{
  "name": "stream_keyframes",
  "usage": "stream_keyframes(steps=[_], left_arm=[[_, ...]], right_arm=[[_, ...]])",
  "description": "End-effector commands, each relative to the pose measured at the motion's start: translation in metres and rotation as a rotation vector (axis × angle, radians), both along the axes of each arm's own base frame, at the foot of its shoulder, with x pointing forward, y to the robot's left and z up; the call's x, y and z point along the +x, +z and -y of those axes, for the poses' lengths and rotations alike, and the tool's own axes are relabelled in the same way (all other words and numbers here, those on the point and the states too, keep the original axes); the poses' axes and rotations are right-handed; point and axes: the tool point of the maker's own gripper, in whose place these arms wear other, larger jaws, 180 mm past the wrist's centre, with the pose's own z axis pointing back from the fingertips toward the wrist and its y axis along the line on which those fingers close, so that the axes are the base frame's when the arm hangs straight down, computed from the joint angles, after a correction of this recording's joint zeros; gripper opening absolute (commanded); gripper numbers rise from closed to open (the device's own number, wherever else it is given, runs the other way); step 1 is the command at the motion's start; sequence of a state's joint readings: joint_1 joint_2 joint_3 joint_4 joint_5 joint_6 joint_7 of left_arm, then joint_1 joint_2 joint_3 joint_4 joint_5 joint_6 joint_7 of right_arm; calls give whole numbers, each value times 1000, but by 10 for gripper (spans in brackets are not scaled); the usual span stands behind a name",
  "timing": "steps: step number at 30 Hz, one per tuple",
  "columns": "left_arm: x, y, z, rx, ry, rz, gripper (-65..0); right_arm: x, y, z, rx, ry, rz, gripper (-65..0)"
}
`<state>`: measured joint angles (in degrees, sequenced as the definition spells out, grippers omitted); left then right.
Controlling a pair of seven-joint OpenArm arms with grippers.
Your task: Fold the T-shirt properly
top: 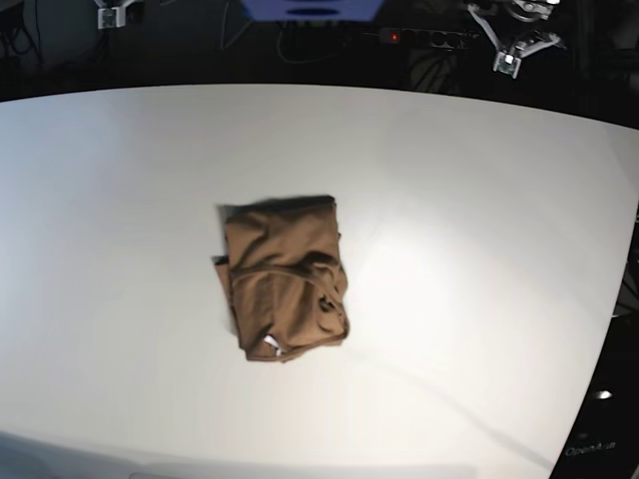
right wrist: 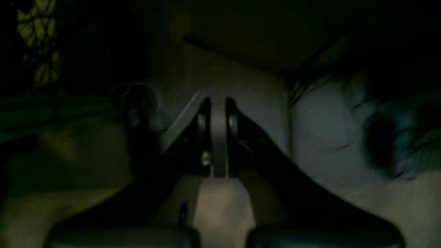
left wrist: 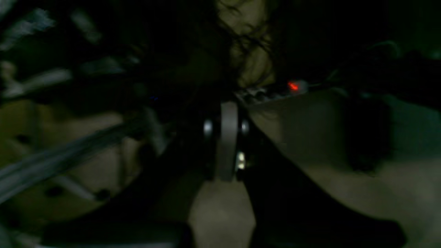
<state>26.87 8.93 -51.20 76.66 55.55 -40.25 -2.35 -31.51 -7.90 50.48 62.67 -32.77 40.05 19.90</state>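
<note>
The tan-brown T-shirt (top: 285,276) lies folded into a compact rectangle near the middle of the white table (top: 479,230), with a small white tag showing at its near edge. Both arms are drawn back past the table's far edge. My left gripper (top: 511,58) hangs at the top right of the base view, far from the shirt. My right gripper (top: 112,14) is at the top left, partly cut off. In the dim wrist views, the left gripper (left wrist: 229,113) and the right gripper (right wrist: 217,103) both have their jaws pressed together with nothing between them.
A power strip (top: 424,37) with a red light runs behind the table's far edge, and its red light (left wrist: 293,86) also shows in the left wrist view. A blue object (top: 310,9) sits at the top centre. Dark floor surrounds the table.
</note>
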Motion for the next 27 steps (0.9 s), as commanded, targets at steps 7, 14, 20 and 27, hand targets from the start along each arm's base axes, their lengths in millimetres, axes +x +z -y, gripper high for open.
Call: stream_keyframes(steps=[7,14,20,27], left_arm=[[-17,-75,71,-269,25,-161,-628],[-20,-109,124,-515,65,-300,-628],[2,-128,113,-326,154,-198,-628],[27,-125,97,-166,163,-28,-626]], right_arm=[[-1,-62,-15,243,-140,-61,-646],[25,-80,-54,447,-144,-64,-646],[31,-106,-36,68,50,-169,-643],[52,-112,-28,-150,103,-214,-643]])
